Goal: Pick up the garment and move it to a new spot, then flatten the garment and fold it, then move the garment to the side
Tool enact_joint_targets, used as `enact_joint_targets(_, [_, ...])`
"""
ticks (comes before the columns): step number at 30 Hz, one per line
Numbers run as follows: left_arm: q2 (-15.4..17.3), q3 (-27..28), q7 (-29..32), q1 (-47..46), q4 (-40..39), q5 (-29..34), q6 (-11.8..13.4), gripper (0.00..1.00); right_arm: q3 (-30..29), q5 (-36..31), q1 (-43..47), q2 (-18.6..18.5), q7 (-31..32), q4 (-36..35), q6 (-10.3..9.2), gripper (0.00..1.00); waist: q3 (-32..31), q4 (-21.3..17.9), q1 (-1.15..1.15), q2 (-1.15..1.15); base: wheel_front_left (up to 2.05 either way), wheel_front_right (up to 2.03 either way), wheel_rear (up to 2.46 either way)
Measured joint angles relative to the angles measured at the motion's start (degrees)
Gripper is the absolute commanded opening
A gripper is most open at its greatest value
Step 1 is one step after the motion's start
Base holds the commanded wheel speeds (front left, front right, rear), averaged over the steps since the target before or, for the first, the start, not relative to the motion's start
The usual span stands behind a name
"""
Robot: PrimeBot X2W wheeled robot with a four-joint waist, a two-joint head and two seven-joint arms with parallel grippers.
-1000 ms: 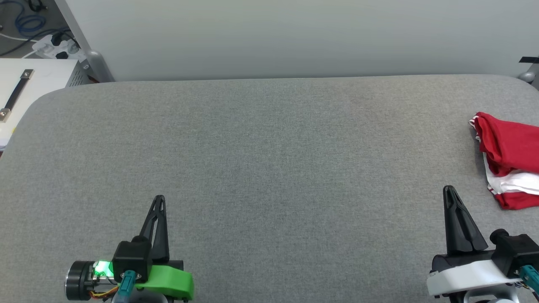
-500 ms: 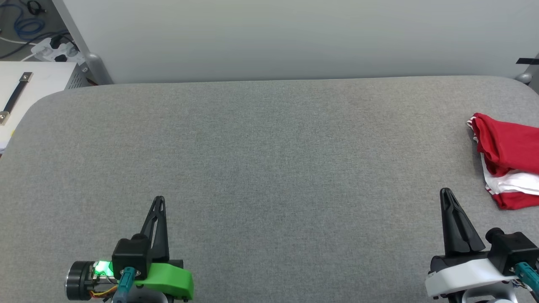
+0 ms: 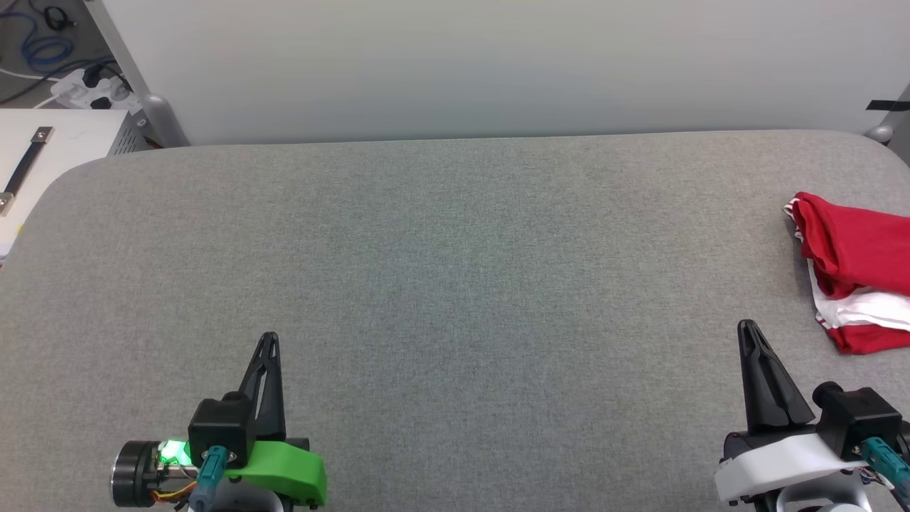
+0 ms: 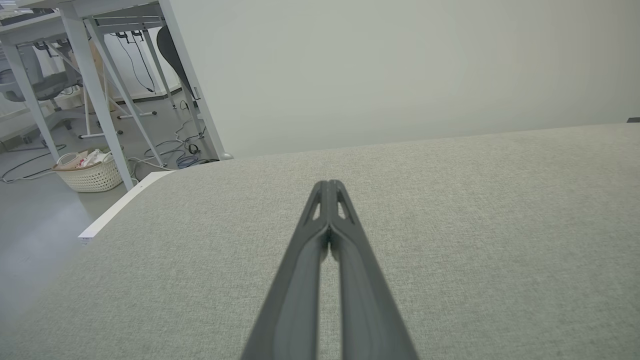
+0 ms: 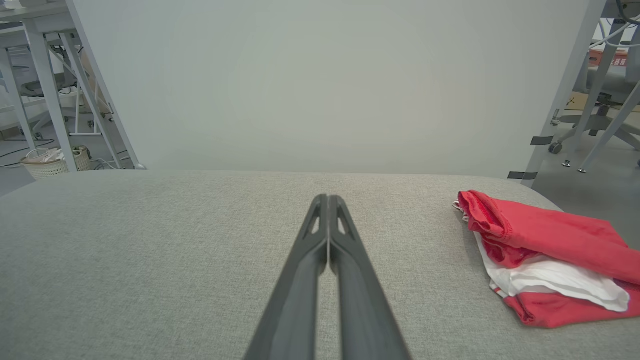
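1. Head view: one garment (image 3: 853, 249), red with a white layer showing, lies bunched at the right end of the one grey counter (image 3: 455, 249), cut off by the frame edge.
2. Its visible length runs far to near, with a red fold at the far end and white and red layers at the near end.
3. Two grippers: the left gripper (image 3: 268, 340) and the right gripper (image 3: 746, 327) each have their fingers pressed together, holding nothing, over the near part of the counter.
4. In the right wrist view the garment (image 5: 545, 245) lies to the right of that gripper, apart from it.

garment (image 3: 857, 274) on the table (image 3: 455, 249) at its right end, near the right hand (image 3: 746, 330), well apart from the left hand (image 3: 269, 340)
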Motion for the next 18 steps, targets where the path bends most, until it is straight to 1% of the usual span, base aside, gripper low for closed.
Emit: enact_joint_targets(18, [-0.57,0.97,2.19,-0.29,-0.11,0.51,-0.88,0.00,0.23,-0.64,-0.82,0.10,2.02,0.57,0.00,0.00,-0.46,-0.32,0.00,0.00,0.00,0.00,0.00])
